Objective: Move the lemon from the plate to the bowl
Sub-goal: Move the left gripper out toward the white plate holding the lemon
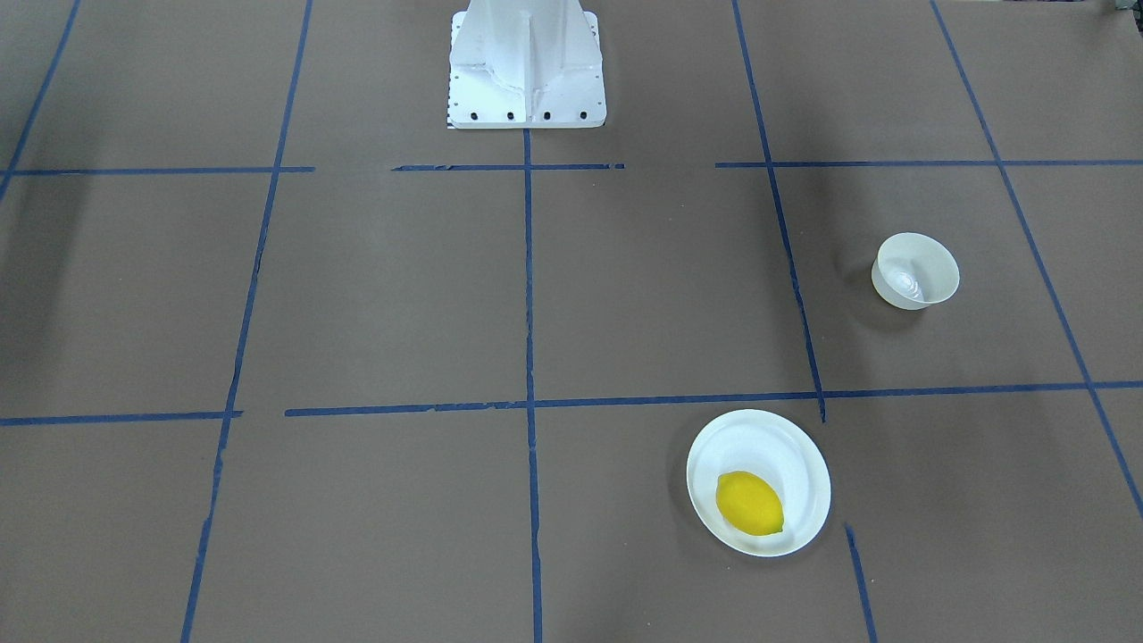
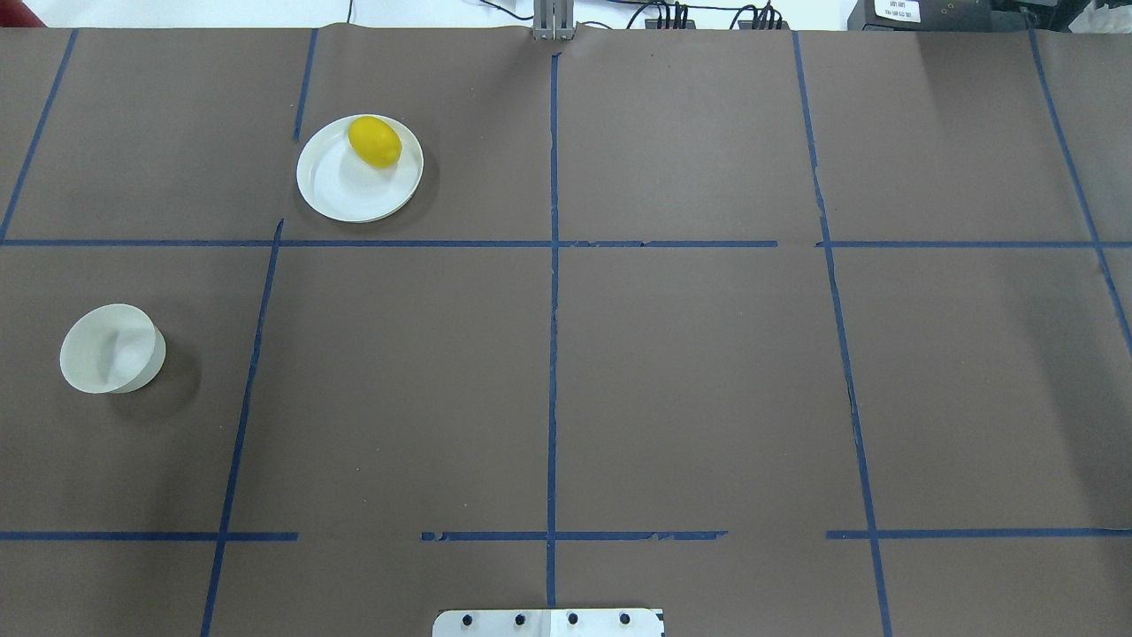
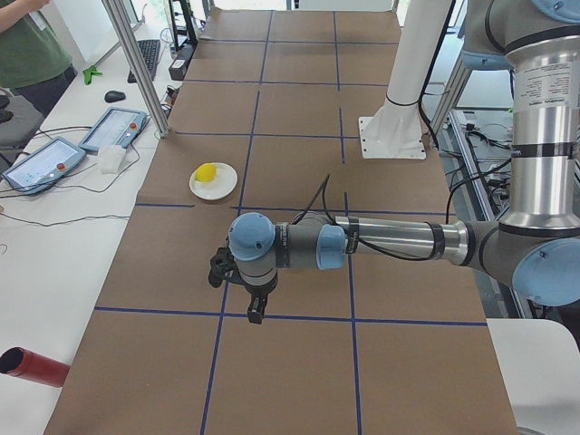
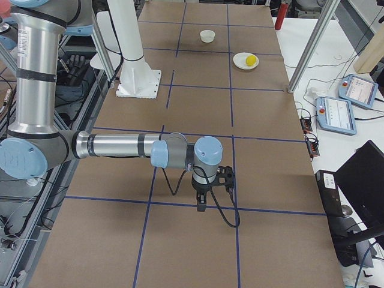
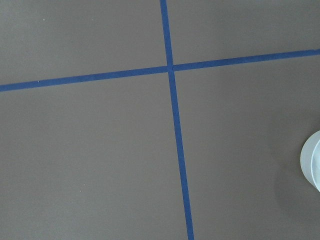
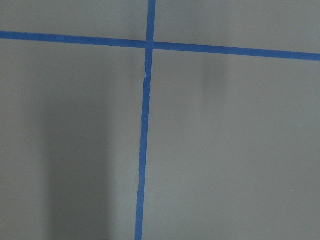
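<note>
The yellow lemon lies on the white plate, toward its far rim in the overhead view. The small white bowl stands empty and apart from the plate, on the robot's left. Its edge shows at the right of the left wrist view. My left gripper hangs over the table near the bowl's area. My right gripper hangs over bare table far from both dishes. Both grippers show only in the side views, so I cannot tell whether they are open or shut.
Brown paper with blue tape grid lines covers the table. The white robot base stands at the table's middle edge. Tablets and a red cylinder lie on the side bench. A person sits beyond it.
</note>
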Robot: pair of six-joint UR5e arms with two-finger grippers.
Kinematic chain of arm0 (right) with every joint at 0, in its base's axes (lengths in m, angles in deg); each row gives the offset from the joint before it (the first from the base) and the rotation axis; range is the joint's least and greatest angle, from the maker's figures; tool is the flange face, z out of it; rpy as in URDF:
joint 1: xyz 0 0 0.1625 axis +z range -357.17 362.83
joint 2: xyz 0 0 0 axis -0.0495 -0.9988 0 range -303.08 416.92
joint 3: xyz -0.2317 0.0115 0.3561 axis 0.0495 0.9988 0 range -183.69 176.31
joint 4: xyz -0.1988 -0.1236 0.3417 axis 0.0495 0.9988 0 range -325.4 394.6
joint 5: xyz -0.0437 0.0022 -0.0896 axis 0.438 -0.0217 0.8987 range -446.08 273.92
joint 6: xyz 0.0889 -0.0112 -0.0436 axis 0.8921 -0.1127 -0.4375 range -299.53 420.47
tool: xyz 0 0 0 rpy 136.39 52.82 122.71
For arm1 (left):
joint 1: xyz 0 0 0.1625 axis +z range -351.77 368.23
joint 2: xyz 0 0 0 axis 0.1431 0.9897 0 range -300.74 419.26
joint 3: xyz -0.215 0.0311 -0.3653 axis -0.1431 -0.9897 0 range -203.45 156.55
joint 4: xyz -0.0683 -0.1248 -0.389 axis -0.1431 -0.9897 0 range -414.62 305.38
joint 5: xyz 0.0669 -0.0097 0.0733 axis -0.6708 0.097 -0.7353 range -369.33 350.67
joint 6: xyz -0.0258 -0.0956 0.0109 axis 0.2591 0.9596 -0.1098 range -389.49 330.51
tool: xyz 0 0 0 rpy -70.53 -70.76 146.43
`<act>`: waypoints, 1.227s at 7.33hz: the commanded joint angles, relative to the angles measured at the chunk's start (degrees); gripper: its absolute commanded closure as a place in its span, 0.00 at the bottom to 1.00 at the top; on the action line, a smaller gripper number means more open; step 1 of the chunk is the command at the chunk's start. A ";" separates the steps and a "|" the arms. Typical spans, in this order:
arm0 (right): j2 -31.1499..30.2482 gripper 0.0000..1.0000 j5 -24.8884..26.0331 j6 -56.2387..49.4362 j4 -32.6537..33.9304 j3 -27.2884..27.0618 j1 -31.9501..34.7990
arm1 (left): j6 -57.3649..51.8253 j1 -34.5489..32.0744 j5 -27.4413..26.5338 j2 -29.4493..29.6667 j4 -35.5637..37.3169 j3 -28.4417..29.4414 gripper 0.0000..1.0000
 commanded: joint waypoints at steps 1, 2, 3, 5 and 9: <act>-0.02 0.00 0.01 0.00 0.00 0.08 0.00 | 0.17 0.00 0.07 -0.14 -3.08 0.74 0.00; -0.02 0.00 0.01 0.00 0.00 0.00 0.00 | 0.25 0.00 0.16 -0.31 -3.27 1.09 0.00; 0.07 0.00 0.01 0.00 0.00 0.00 0.00 | 0.26 0.00 0.16 -0.31 -3.19 1.01 0.00; 0.07 0.00 0.01 0.00 0.00 0.00 0.00 | 0.17 0.09 0.59 -0.05 -3.80 0.22 0.00; -0.02 0.00 0.01 0.00 0.00 0.00 0.00 | 13.73 7.95 0.25 9.05 -7.32 1.00 0.00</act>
